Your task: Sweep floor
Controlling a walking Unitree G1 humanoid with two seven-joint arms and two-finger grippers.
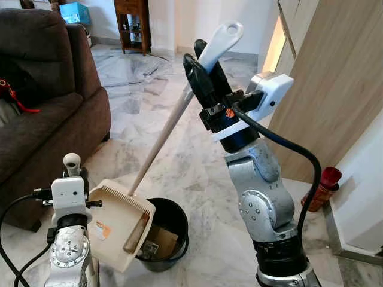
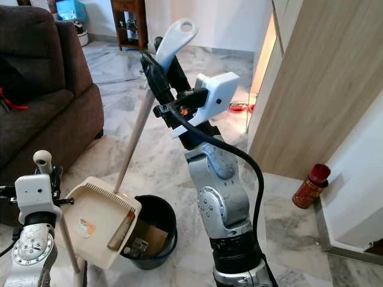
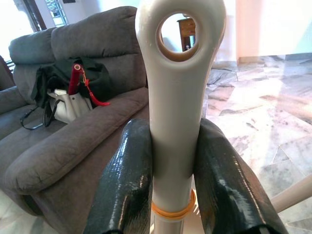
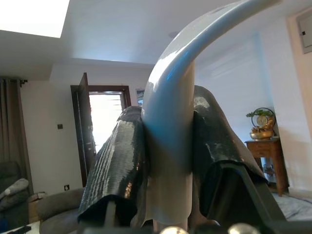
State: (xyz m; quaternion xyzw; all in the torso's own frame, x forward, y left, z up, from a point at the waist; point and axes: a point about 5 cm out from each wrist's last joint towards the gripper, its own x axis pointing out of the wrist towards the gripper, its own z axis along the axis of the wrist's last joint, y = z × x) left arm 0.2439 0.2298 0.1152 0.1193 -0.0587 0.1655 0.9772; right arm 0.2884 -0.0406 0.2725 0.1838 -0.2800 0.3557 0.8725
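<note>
The right gripper (image 1: 206, 66) clenches the dustpan handle; the left gripper (image 3: 170, 180) clenches the broom handle beside a black bin (image 1: 173, 224).

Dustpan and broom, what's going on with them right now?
The right claw is shut on the dustpan handle, holding the cream dustpan tipped over the black bin, which has cardboard scraps inside. The left claw is shut on the broom handle, with the broom stick slanting down by the pan's edge. It looks like the sweepings are being emptied. A brown sofa stands to the robot's left on the marble floor.
</note>
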